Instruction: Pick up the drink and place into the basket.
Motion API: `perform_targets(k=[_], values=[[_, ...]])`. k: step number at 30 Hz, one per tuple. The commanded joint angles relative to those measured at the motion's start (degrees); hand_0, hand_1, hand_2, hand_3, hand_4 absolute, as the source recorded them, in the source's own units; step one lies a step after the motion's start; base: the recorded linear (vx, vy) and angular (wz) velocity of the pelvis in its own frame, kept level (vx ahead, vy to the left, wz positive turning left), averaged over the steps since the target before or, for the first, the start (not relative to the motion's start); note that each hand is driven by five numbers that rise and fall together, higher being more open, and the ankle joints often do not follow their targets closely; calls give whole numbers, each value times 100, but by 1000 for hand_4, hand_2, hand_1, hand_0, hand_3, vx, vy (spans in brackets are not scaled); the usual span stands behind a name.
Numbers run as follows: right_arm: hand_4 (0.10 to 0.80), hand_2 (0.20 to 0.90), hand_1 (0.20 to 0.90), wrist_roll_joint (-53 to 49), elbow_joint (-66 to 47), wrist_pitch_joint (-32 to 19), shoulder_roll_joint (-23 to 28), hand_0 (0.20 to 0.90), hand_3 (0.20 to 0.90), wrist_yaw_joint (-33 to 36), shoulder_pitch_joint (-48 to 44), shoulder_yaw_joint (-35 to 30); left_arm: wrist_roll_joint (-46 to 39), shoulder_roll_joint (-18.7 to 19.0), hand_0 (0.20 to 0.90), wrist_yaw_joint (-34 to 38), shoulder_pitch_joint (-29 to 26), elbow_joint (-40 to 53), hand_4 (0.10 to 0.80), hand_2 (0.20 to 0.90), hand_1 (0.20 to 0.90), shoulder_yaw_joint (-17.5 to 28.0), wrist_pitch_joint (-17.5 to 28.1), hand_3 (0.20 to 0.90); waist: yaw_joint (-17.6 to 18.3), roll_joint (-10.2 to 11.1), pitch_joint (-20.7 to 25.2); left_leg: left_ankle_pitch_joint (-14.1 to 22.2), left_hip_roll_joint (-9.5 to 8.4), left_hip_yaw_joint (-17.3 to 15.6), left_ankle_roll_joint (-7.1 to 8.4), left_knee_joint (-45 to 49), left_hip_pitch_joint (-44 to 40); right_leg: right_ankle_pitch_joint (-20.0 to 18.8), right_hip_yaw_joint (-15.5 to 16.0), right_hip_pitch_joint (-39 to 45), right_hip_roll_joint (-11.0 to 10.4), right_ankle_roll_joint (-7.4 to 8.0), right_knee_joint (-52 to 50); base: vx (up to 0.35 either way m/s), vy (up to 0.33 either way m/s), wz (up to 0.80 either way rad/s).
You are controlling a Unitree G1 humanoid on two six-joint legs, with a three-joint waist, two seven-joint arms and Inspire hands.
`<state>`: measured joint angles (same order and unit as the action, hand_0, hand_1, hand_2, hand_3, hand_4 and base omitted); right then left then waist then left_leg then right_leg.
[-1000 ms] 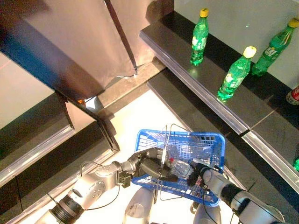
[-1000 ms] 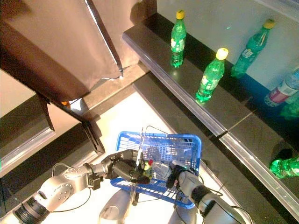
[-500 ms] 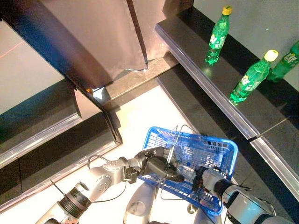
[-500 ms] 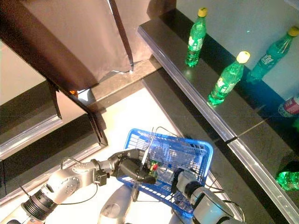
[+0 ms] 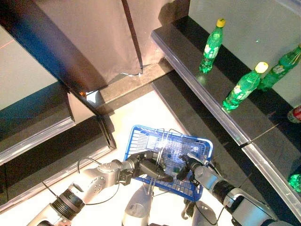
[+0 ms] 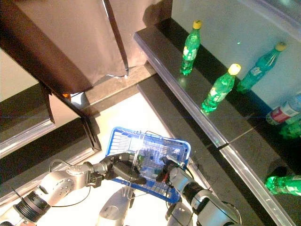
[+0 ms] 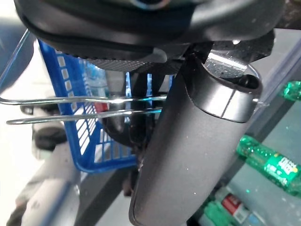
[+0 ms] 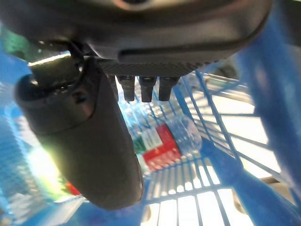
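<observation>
A dark glossy shelf [image 5: 207,87] ran from about twelve o'clock down toward four o'clock. On it stood a green bottle with a yellow cap [image 5: 211,46] at one o'clock, upright. A second green bottle [image 5: 243,87], also yellow-capped, stood at two o'clock, and a third [image 5: 281,68] was just beside it, nearer the pale back wall [image 5: 244,23]. A red-labelled bottle [image 6: 281,110] stood at three o'clock, and another green bottle [image 6: 284,184] stood upright at four o'clock. A brown curtain [image 5: 94,42] hung at eleven o'clock above a pale floor [image 5: 136,117].
</observation>
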<state>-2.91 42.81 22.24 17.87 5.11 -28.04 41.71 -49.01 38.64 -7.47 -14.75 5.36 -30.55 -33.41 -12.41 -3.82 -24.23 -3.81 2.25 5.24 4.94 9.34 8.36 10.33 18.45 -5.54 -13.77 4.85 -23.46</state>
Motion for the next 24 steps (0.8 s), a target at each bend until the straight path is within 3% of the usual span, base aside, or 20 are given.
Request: perform_targets(k=[1, 10, 14, 20, 24], values=[[800, 900, 900, -222, -475, -234, 144, 900, 900, 460, 185, -187, -338, -334, 300, -223, -214, 1452, 100, 300, 300, 1043, 960, 200, -16, 223, 517, -153, 170, -171, -138, 211, 28, -1228, -324, 681, -17, 259, 1374, 54, -7, -7], [800, 900, 900, 92, -3016, -535, 1003, 900, 900, 729, 1572, -905, -437, -59, 300, -66, 792, 1526, 100, 300, 300, 1812, 924, 200, 276, 278, 759, -234, 395, -342, -82, -27, -328, -1187, -331, 848, 64, 276, 1457, 49, 10, -6], [800, 900, 900, -33, -3905, -755, 1374, 900, 900, 407, 1864, -1327, 118, -80, 300, 130, 1256, 1486, 100, 300, 300, 2034, 1271, 200, 374, 272, 905, -247, 471, -436, -51, -105, -462, -1169, -309, 933, 79, 256, 1522, 18, 18, -8], [800, 900, 900, -285, -4662, -1179, 1513, 900, 900, 163, 2248, -1747, 856, -146, 300, 313, 1709, 1303, 100, 300, 300, 2465, 1602, 200, 469, 243, 1067, -266, 553, -570, -25, -230, -608, -1154, -321, 1007, 94, 221, 1607, 2, 12, -12], [800, 900, 900, -360, -5167, -1737, 1460, 900, 900, 36, 2679, -2204, 1183, -337, 300, 542, 2152, 1114, 100, 300, 300, 2801, 1694, 200, 586, 243, 1190, -280, 617, -693, -3, -367, -726, -1154, -375, 1044, 118, 189, 1716, -30, -5, -4]])
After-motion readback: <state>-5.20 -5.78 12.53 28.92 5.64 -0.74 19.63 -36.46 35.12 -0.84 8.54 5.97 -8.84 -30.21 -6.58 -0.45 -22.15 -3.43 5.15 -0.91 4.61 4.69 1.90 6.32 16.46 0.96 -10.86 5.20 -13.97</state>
